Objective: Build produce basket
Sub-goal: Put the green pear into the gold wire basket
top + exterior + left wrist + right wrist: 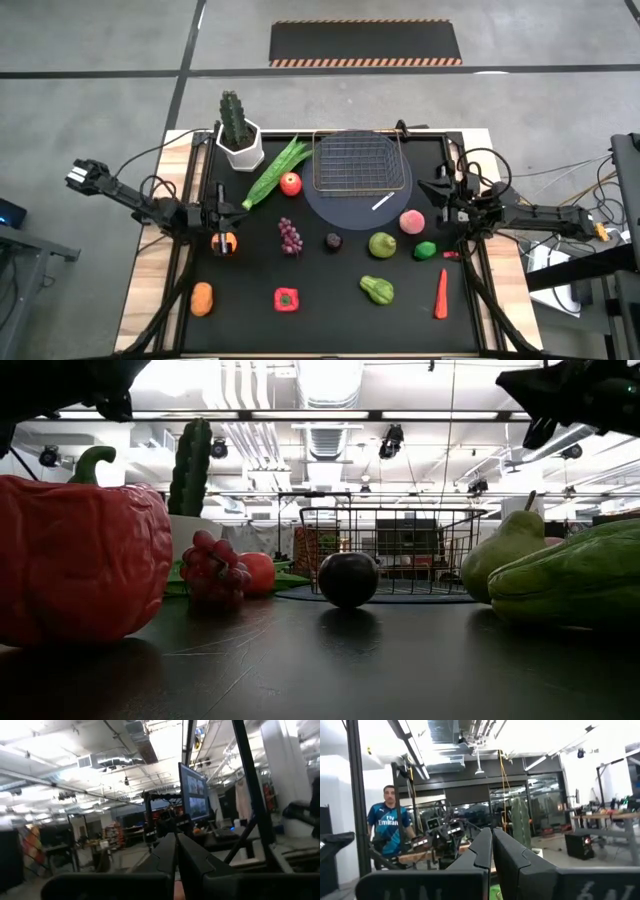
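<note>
Risk is small now (both pairs of jaws closed, holding nothing): left gripper (222, 214) near the orange (225, 242) could nudge it away from the basket (360, 164), while right gripper (440, 192) waits at the right.

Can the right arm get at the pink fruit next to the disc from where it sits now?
Probably yes. The right gripper waits at the table's right edge with its fingers together, and the pink fruit lies close by with bare mat between them. The green pear and basket sit clear of that path.
</note>
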Available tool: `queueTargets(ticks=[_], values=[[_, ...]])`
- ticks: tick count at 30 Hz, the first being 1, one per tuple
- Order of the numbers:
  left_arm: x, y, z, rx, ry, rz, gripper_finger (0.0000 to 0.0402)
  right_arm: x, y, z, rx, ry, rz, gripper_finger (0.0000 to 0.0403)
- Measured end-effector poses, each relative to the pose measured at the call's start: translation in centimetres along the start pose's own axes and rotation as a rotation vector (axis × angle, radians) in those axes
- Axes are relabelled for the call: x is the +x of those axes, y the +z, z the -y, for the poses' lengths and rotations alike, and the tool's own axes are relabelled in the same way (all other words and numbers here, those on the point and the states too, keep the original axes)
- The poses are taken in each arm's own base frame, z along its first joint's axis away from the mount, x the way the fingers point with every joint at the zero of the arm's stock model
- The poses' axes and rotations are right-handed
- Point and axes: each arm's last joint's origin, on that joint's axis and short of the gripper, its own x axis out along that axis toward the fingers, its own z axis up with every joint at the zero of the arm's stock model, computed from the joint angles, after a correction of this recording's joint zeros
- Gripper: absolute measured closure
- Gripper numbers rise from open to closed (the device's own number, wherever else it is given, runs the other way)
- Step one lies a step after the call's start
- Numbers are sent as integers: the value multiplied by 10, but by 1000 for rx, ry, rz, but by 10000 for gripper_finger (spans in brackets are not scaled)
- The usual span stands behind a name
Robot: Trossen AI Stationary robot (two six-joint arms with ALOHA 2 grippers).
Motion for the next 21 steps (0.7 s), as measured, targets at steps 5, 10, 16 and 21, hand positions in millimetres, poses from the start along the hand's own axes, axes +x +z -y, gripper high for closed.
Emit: queueTargets(ticks=[5, 10, 16, 21], values=[[2, 5, -1, 1, 21, 48, 402, 9, 12, -2, -43, 5, -4, 394], [3, 13, -4, -28, 50, 112, 402, 21, 22, -5, -82, 55, -66, 394], [2, 18, -7, -32, 75, 161, 402, 42, 17, -12, -91, 174, -242, 394], [2, 22, -9, -40, 91, 192, 402, 57, 14, -20, -94, 228, -381, 394]])
